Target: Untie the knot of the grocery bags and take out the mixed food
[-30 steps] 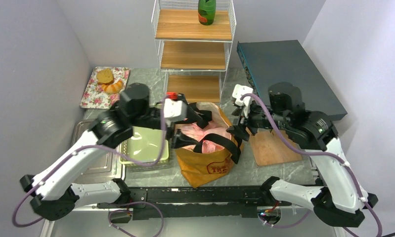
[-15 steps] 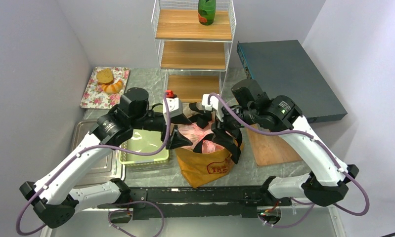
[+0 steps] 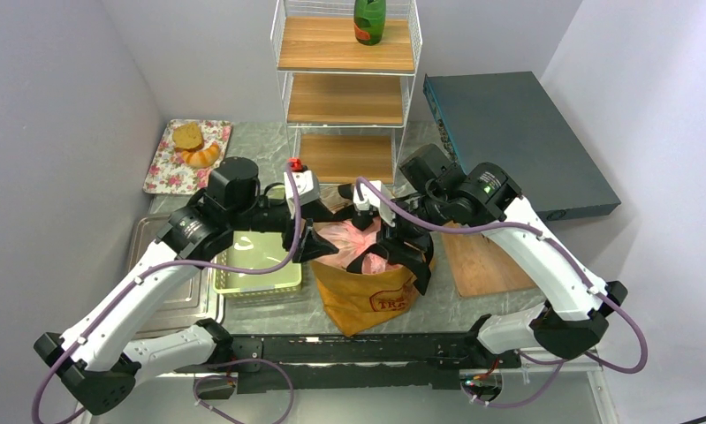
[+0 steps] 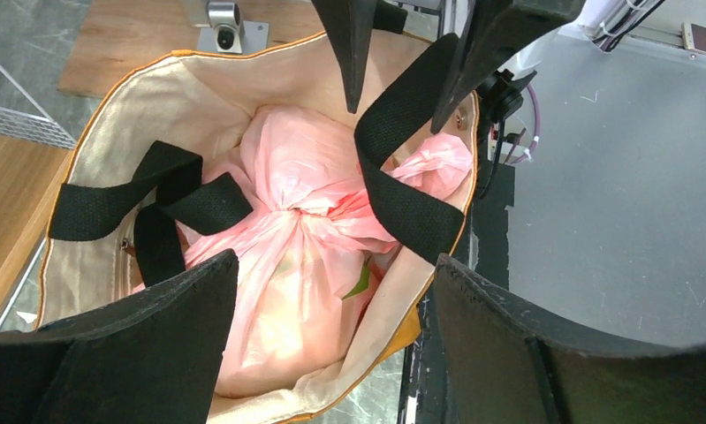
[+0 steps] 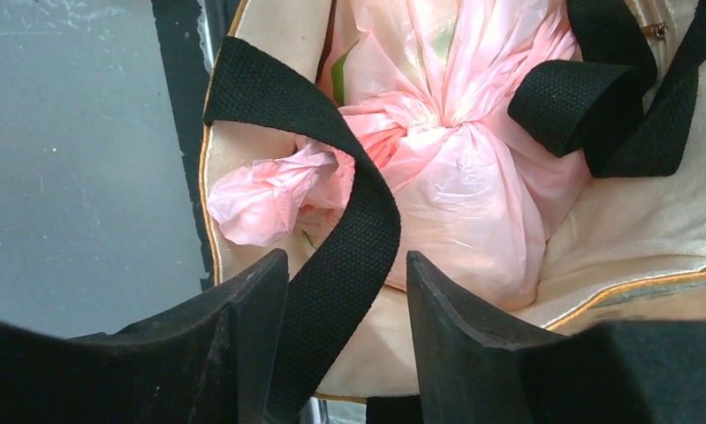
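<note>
Pink plastic bag (image 4: 305,265), its knot (image 4: 309,212) tied, sits inside the brown tote (image 3: 371,300), with a green leaf (image 4: 360,281) showing through. Above the tote's mouth the left gripper (image 4: 331,265) hangs with fingers spread wide, holding nothing. The right gripper (image 5: 347,261) straddles one black strap (image 5: 367,212) of the tote, fingers half apart; whether they pinch it I cannot tell.
</note>
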Robot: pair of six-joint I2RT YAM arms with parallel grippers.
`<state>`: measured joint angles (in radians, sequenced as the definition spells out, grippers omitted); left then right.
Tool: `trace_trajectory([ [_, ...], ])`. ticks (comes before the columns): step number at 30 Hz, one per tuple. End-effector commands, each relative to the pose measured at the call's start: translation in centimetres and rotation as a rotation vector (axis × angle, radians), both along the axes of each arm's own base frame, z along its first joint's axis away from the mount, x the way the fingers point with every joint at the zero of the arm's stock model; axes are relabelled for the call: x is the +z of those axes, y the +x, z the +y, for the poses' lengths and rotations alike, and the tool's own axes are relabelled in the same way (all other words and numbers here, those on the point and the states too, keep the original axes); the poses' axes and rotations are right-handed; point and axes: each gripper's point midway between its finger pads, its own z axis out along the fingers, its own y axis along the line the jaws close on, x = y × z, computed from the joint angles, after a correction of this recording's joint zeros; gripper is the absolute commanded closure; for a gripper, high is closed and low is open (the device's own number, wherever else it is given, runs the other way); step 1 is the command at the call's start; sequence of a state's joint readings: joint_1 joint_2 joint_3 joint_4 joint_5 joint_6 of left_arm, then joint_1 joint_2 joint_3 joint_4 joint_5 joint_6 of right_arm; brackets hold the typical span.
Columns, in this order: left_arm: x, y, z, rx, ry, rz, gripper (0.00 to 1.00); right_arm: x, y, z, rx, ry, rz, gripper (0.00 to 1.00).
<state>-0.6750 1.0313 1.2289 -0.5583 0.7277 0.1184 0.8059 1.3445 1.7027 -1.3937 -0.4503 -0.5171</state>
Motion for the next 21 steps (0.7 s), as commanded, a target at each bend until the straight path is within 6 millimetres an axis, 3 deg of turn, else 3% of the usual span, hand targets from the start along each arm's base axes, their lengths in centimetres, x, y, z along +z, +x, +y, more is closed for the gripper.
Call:
trace_trajectory([
  [1,0.7,0.6,0.0,0.018,-0.021,-0.031,0.17,0.7,0.0,-0.6,0.006,-0.017,-0.032,0.5],
  [3,0.6,0.9,0.0,0.031,-0.014,-0.035,0.15,0.5,0.1,-0.8,-0.002,-0.029,-0.031,0.53],
  [6,0.6,1.1,0.0,0.035,-0.011,-0.038,0.13,0.4,1.0,-1.1,-0.054,-0.048,-0.057,0.23],
  [8,0.6,1.1,-0.1,0.031,-0.017,-0.033,0.12,0.7,1.2,-1.1,-0.06,-0.038,-0.077,0.16],
  [13,0.7,1.3,-0.3,0.031,-0.017,-0.033,0.12,0.4,0.6,-1.2,-0.031,-0.059,-0.046,0.42],
  [16,0.6,1.4,-0.3,0.033,-0.013,-0.036,0.12,0.6,-0.3,-1.2,0.006,-0.059,-0.011,0.9],
  [17,0.7,1.5,-0.3,0.033,-0.013,-0.037,0.12,1.0,-0.3,-1.2,0.009,-0.047,-0.015,1.0],
  [21,0.5,1.6,-0.3,0.038,-0.011,-0.035,0.13,5.4,0.1,-0.6,-0.011,0.122,-0.157,1.0],
])
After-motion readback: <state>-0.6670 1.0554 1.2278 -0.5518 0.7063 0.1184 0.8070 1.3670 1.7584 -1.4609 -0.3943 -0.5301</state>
